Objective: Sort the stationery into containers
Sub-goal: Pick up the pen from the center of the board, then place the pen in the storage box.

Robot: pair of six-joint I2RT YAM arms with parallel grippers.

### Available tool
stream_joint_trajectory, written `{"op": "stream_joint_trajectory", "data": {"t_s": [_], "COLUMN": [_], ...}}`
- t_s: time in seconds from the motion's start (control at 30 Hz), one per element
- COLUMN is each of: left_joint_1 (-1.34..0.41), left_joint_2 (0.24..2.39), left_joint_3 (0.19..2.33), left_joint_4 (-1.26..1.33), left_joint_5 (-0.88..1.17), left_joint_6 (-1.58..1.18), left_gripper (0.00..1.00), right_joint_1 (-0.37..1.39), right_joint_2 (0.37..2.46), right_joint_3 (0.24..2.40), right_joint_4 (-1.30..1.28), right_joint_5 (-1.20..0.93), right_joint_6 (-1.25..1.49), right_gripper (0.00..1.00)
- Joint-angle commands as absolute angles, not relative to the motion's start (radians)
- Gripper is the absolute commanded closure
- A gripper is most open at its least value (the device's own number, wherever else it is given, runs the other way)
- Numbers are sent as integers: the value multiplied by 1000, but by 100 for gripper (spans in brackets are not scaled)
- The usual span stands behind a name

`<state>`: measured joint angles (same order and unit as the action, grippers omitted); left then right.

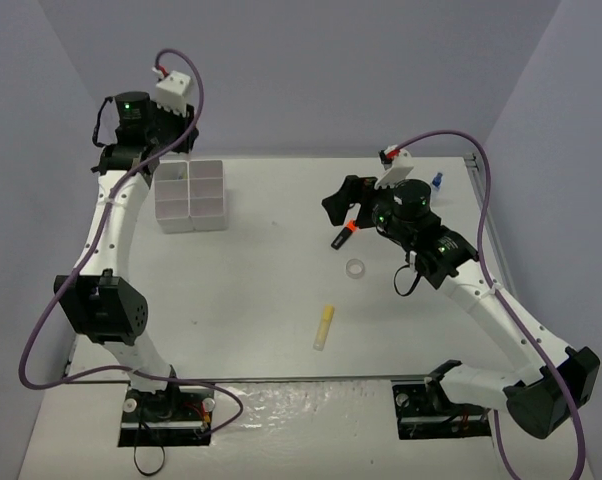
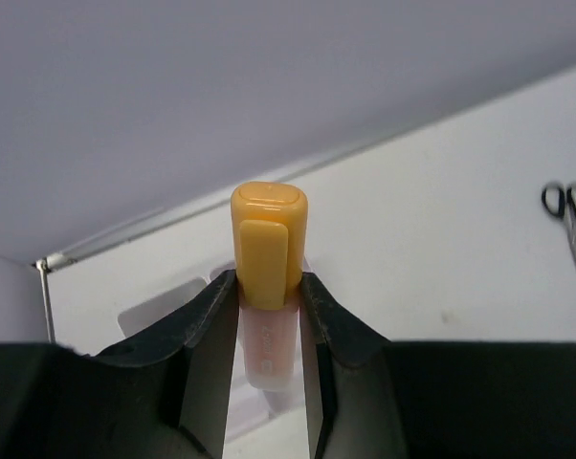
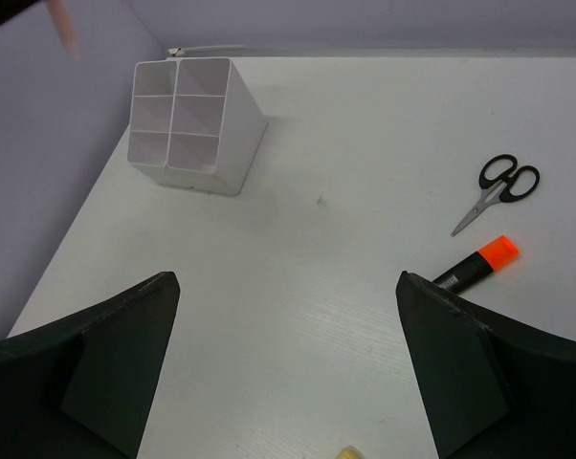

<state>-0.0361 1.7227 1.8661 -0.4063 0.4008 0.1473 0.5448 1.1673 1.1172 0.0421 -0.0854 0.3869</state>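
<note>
My left gripper (image 2: 269, 287) is shut on a pink piece with a yellow cap (image 2: 268, 251), held upright over the white organizer tray (image 2: 159, 304). In the top view it (image 1: 169, 165) hangs at the tray's (image 1: 191, 196) far edge. My right gripper (image 3: 288, 359) is open and empty above the table (image 1: 341, 200). The orange-black marker (image 3: 476, 267) and black-handled scissors (image 3: 498, 186) lie roughly beneath it. The marker (image 1: 343, 235), clear tape ring (image 1: 356, 268), yellow stick (image 1: 324, 327) and blue-capped bottle (image 1: 436, 181) lie on the table. The scissors also show in the left wrist view (image 2: 569, 210). No pencil shows.
The tray (image 3: 197, 120) stands at the far left, its compartments looking empty in the right wrist view. Purple walls close in the table on the left, back and right. A metal rail (image 1: 476, 190) runs along the right edge.
</note>
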Motion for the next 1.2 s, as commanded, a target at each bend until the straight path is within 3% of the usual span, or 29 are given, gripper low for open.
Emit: {"op": "stream_joint_trajectory", "data": {"t_s": [0.0, 0.2, 0.47, 0.93, 1.17], "left_joint_1": [-31, -36, -49, -74, -71], "left_joint_2": [1794, 1873, 1891, 1954, 1970], "left_joint_3": [1879, 1809, 1603, 1410, 1387], "left_joint_4": [4, 285, 574, 843, 834], "left_joint_5": [185, 73, 113, 109, 105], "left_joint_6": [-185, -250, -240, -118, -112], "left_gripper": [100, 100, 100, 100, 98], "right_joint_1": [556, 557, 558, 560, 558], "right_joint_2": [1144, 1115, 1123, 1100, 1086], "right_joint_3": [1163, 1165, 1173, 1170, 1175], "right_joint_4": [103, 96, 89, 61, 45], "right_joint_5": [-21, 45, 72, 94, 103], "right_joint_6": [440, 449, 455, 445, 440], "right_gripper": [6, 6, 6, 6, 6]}}
